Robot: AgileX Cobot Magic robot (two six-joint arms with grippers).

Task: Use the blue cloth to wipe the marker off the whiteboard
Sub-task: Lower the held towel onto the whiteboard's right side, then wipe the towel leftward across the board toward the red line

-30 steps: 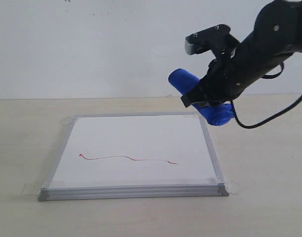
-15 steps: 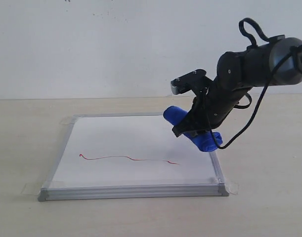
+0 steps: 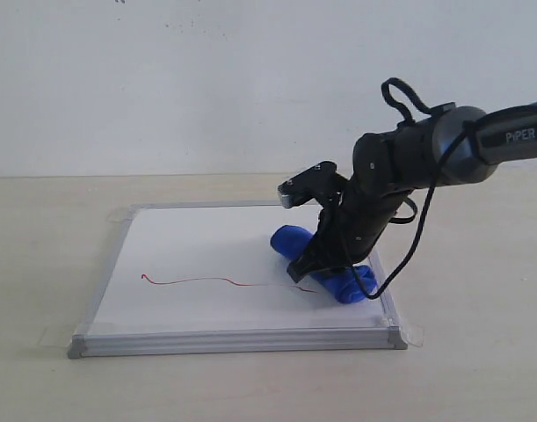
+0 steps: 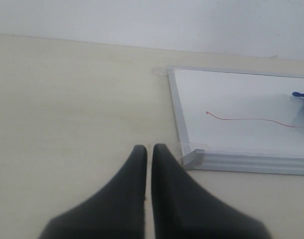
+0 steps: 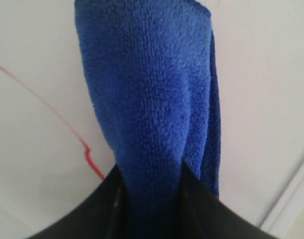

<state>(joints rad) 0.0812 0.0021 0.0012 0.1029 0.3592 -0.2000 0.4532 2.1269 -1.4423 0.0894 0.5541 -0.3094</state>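
Right tool [image 3: 319, 266] is clamped on the blue cloth [image 3: 290, 242], and the cloth's down on the whiteboard [image 3: 206, 237], right at one end of the red marker line [image 3: 215, 281]. Left tool [image 4: 148, 157] is pinched closed over the table [image 4: 67, 99], well short of the board.

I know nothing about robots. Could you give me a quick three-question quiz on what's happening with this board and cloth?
1. True or false: the right gripper is clamped on the blue cloth.
2. Where is the cloth? A: over the whiteboard, at one end of the red marker line. B: lying off the board. C: draped over the board's near edge.
3. In one word: are the jaws of the left gripper open or shut?
Key: 1 true; 2 A; 3 shut.
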